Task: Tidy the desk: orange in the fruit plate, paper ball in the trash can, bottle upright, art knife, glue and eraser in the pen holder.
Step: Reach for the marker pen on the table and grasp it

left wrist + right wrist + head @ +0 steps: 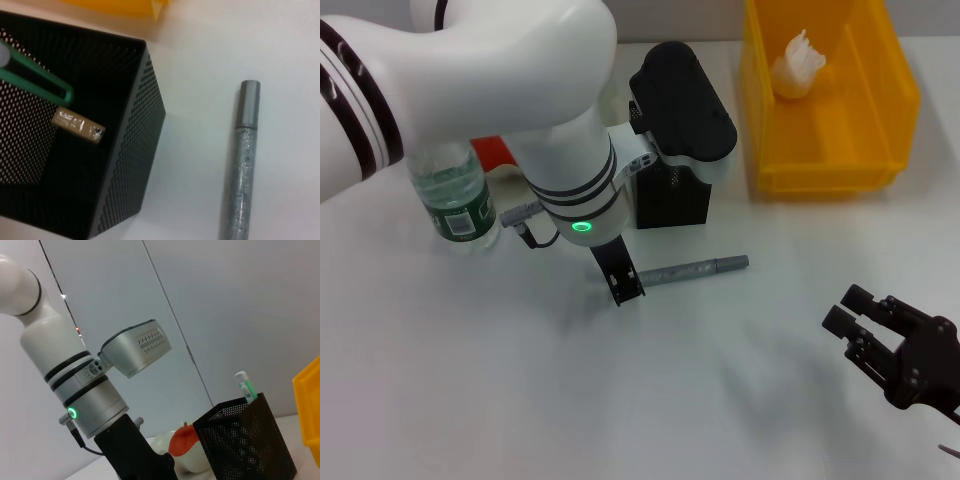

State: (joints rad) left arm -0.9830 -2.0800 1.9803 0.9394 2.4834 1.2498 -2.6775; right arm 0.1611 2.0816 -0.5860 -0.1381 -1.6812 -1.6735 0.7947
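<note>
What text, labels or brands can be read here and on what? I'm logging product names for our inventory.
No text here can be read.
Bottle: its green label carries print, too small and blurred to read.
Eraser in the pen holder: shiny wrapper, no legible marking.
Silver glue pen: no visible lettering.

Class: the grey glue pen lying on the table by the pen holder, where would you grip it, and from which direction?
Mid-barrel of the glue pen, from straight above, jaws across its width: it lies flat on the table, long and thin, beside the holder.
</note>
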